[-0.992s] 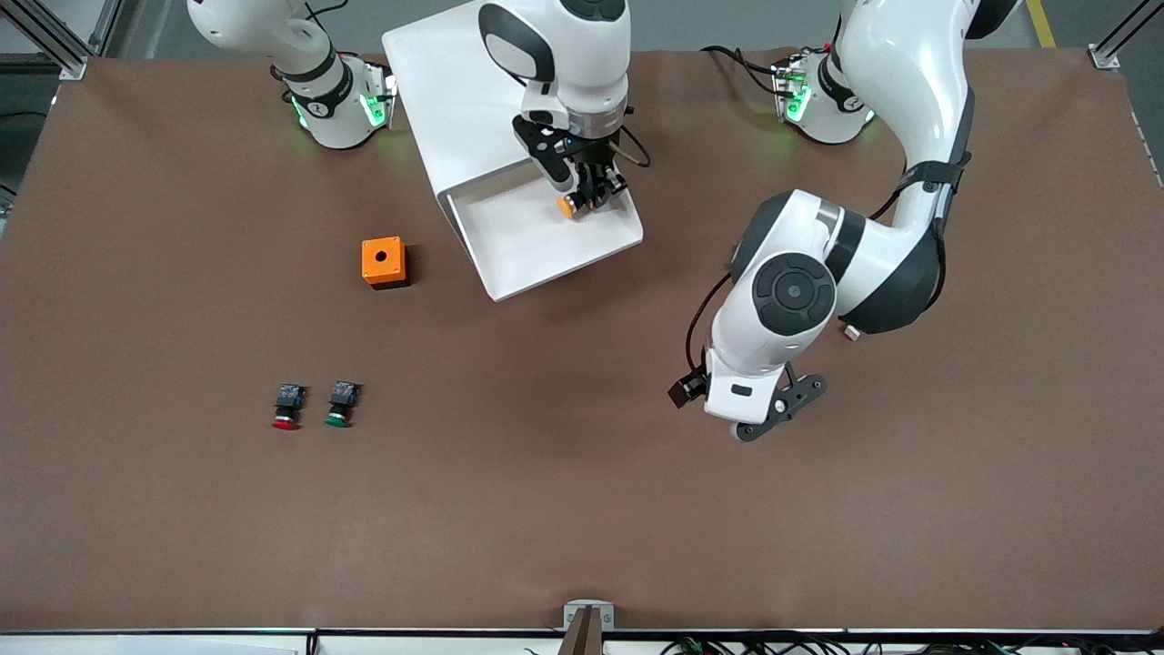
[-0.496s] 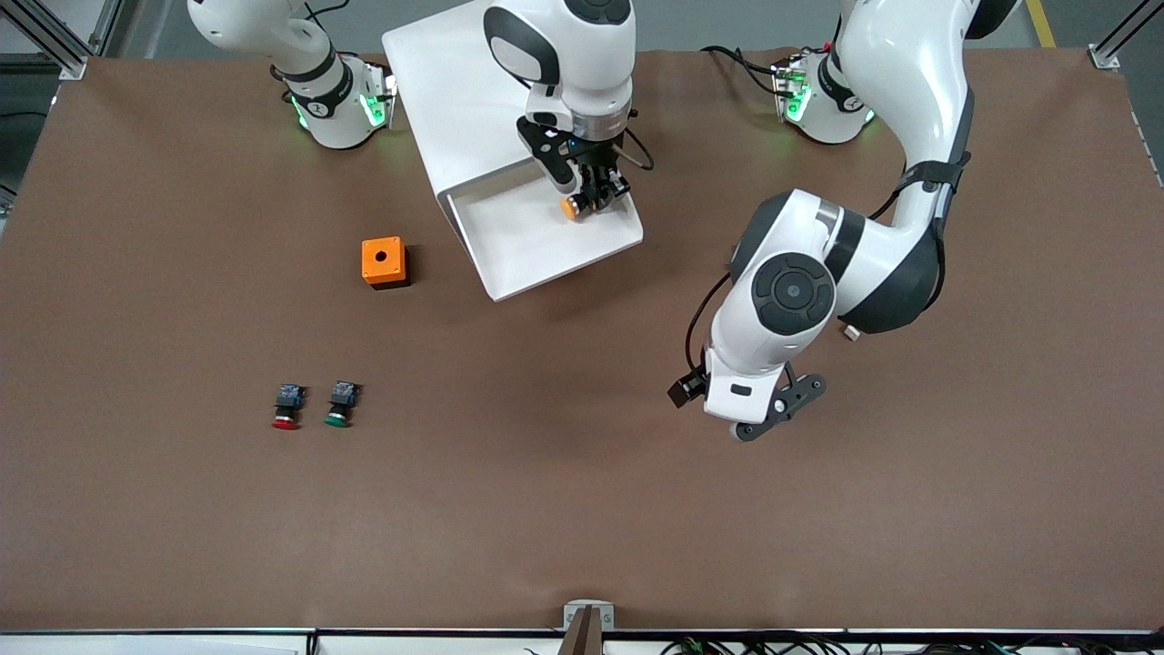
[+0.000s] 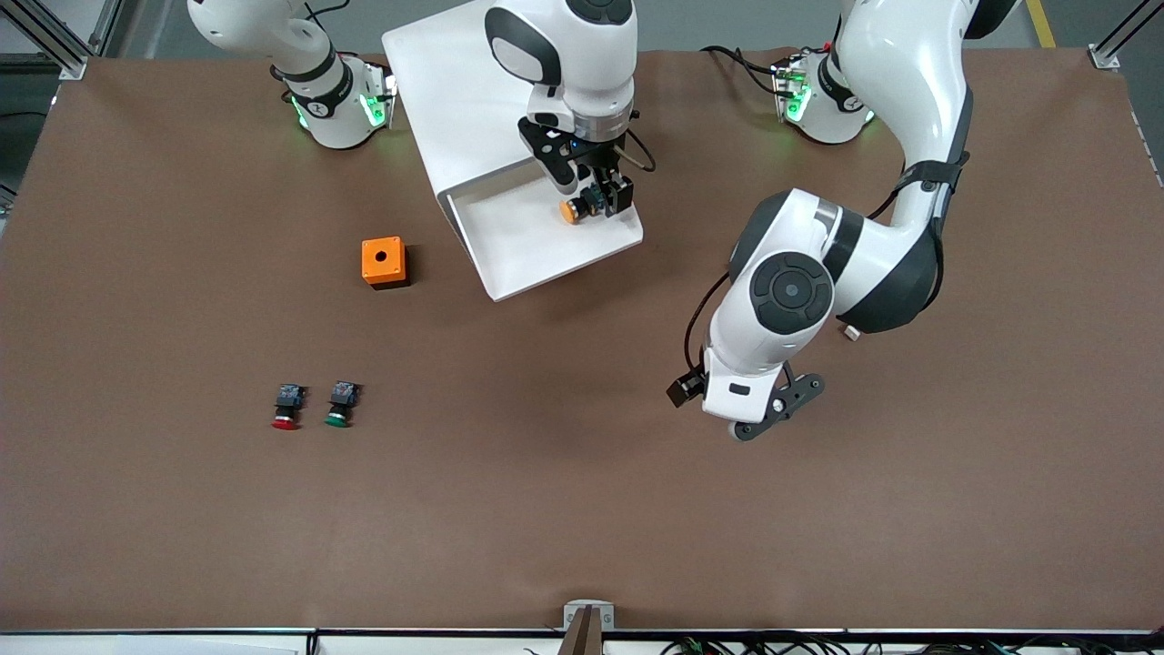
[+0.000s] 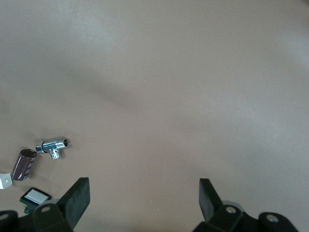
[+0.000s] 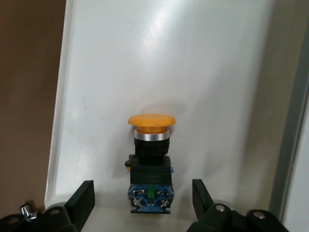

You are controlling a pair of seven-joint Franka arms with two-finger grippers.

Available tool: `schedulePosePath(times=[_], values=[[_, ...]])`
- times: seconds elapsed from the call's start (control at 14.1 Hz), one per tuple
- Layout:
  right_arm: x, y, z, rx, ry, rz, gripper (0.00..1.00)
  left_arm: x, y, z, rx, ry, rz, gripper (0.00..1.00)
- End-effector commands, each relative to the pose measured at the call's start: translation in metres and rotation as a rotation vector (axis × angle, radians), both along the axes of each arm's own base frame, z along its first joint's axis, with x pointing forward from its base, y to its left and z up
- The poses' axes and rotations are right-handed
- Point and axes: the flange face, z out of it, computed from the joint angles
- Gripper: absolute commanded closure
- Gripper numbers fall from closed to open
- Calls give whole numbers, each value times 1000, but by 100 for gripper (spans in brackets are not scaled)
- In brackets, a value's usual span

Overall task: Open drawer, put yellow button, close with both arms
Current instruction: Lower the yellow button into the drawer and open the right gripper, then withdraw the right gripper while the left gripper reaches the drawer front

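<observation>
drawer is open, yellow button lies in it between our right gripper's spread jaws, released. left gripper waits open over bare table. closing remains.

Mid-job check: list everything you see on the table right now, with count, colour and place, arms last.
drawer: 1, white, pulled open from the cabinet.
cabinet: 1, white, between the arm bases.
yellow button: 1, yellow-orange cap, lying in the drawer.
orange box: 1, orange with a hole, beside the drawer toward the right arm's end.
red button: 1, nearer the camera than the box.
green button: 1, beside the red one.
right gripper: jaws open, over the drawer, astride the button.
left gripper: jaws open, waiting over bare table.
</observation>
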Motion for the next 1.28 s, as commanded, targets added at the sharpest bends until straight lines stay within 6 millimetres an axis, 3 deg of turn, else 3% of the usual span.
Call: schedulePosePath(times=[0.0,0.28,0.64,0.99,1.2], values=[[11,0,14,-8,-24,-1,0,-6,-2,6,10,-13,-20,1],[34,-17,32,-33,-4,70,0,-15,-17,5,-4,0,-46,1],[77,-67,53,-74,51,191,0,-42,-53,-3,-33,41,-112,1],[128,-154,100,-83,106,353,0,-68,-88,-12,-28,61,-175,1],[156,-225,121,-41,163,445,0,-92,-118,-14,-26,63,-225,1]])
